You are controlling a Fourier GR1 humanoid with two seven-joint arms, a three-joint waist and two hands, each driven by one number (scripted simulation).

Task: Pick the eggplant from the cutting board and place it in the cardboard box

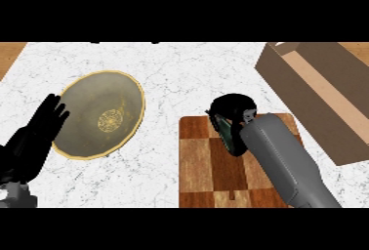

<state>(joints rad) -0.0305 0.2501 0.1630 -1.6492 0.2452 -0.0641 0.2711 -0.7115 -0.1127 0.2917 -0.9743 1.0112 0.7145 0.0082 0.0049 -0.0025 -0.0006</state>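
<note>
Right robot hand (234, 108) is down at the far end of the cutting board (204, 161), fingers curled over and round the eggplant (228, 136). The eggplant shows only in part: a dark, greenish sliver poking out below the black fingers, running alongside the grey forearm that cuts across the board from the lower right. Whether it is off the wood or touching it, I cannot tell from this angle; it sits over the board's upper middle, towards the left half.

The board itself is a checkered wooden block, light and dark squares, lying on the white marbled surface (180, 68) right of centre, with a small notch at its near edge.

Over on the right, the cardboard box (317, 97) lies at a slant, open top showing its paler inside, its long side running from the upper right corner down towards the right edge. It is close to the board's far right corner but apart from it, and apart from the hand.

Left of centre there's a round plate (101, 114), dull olive with a gold rim and a gold medallion in the middle.

Left robot hand (32, 134) rests at the left edge, fingers straight and pointing up, fingertips just beside the plate's left rim, holding nothing.
</note>
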